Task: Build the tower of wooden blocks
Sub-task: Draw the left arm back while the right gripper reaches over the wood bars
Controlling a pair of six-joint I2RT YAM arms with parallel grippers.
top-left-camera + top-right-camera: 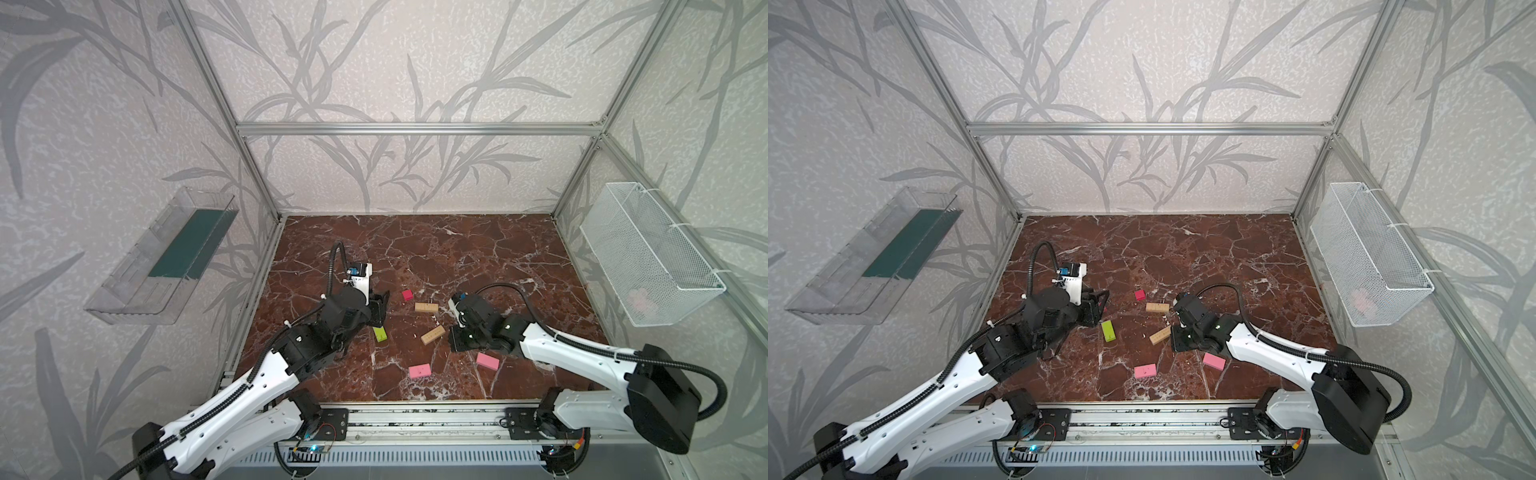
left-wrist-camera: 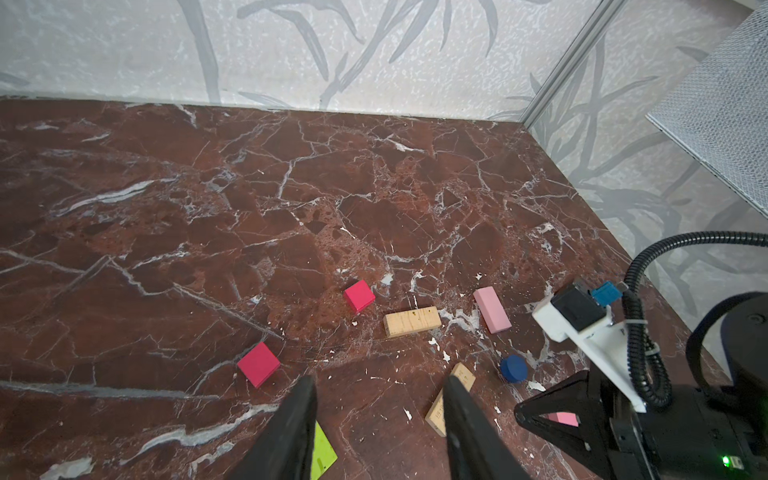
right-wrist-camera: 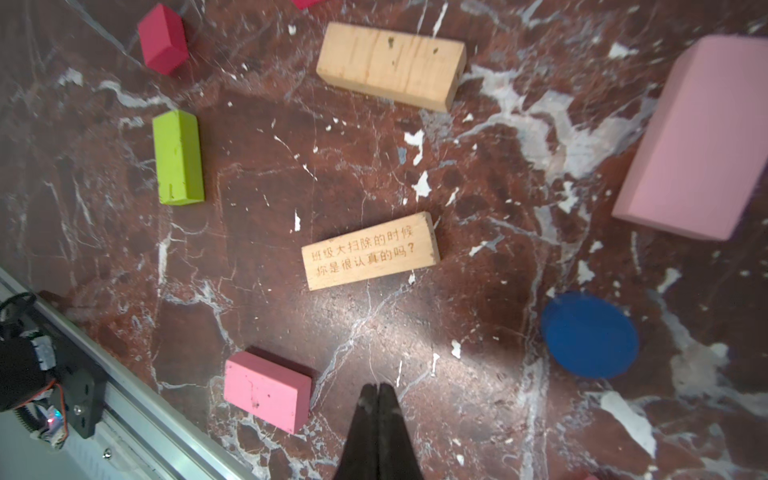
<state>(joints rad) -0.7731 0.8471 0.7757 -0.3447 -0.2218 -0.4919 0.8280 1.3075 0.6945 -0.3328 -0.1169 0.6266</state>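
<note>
The wood blocks lie scattered and single on the marble table; no tower shows. In both top views I see a red cube (image 1: 407, 295), two tan bars (image 1: 426, 307) (image 1: 432, 335), a lime-green bar (image 1: 380, 333) and two pink bars (image 1: 419, 370) (image 1: 487, 361). A second red cube (image 2: 258, 364), a pale pink bar (image 2: 491, 309) and the blue disc (image 2: 513, 368) show in the left wrist view. My left gripper (image 2: 380, 384) hangs open and empty beside the green bar (image 2: 322, 453). My right gripper (image 3: 378, 388) is shut on nothing, between a pink bar (image 3: 268, 390) and the blue disc (image 3: 590, 334).
A clear plastic bin (image 1: 162, 262) hangs on the left wall. A white mesh basket (image 1: 648, 257) hangs on the right wall with something pink inside. An aluminium rail (image 1: 415, 419) runs along the table's front edge. Frame posts stand at the corners.
</note>
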